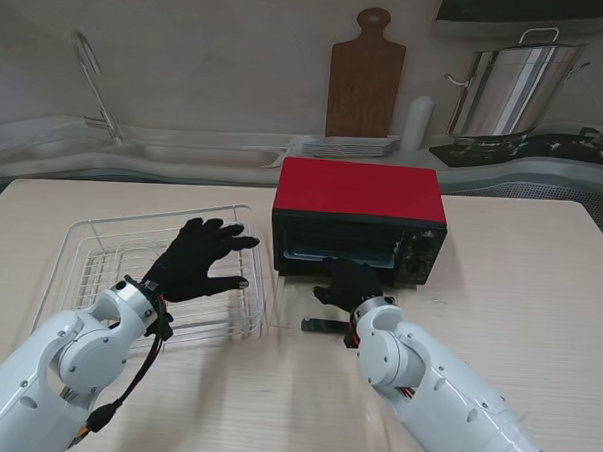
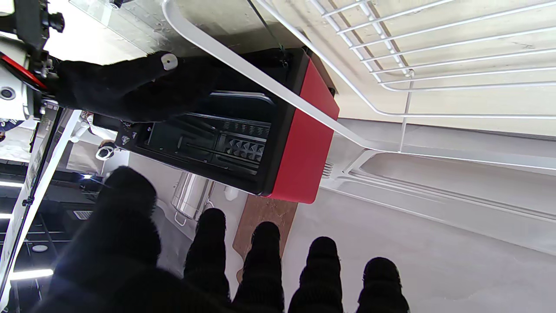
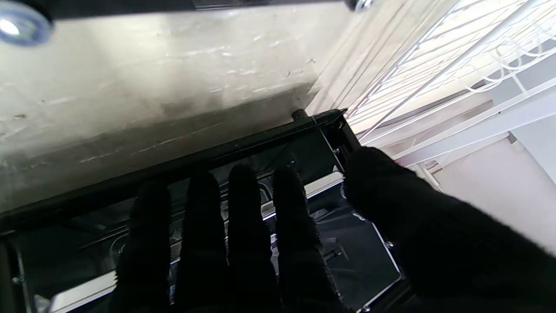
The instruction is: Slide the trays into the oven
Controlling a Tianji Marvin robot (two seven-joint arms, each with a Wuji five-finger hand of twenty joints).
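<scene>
The red toaster oven (image 1: 359, 189) stands mid-table with its glass door (image 3: 152, 87) folded down toward me. My right hand (image 1: 349, 285) is over that door at the oven's mouth, fingers straight and pointing inside, holding nothing. Inside the dark cavity a silver tray edge (image 3: 321, 184) shows just past the fingertips; I cannot tell whether they touch it. The left wrist view also shows the oven (image 2: 304, 130) and the right hand (image 2: 130, 91). My left hand (image 1: 195, 261) hovers over the white wire basket (image 1: 90, 247), fingers spread, empty.
The door's handle (image 1: 322, 327) juts toward me beside my right wrist. Behind the table on the counter are a wooden cutting board (image 1: 365, 74), a stack of plates (image 1: 350, 146), a steel stockpot (image 1: 508, 90) and a sink faucet (image 1: 93, 77).
</scene>
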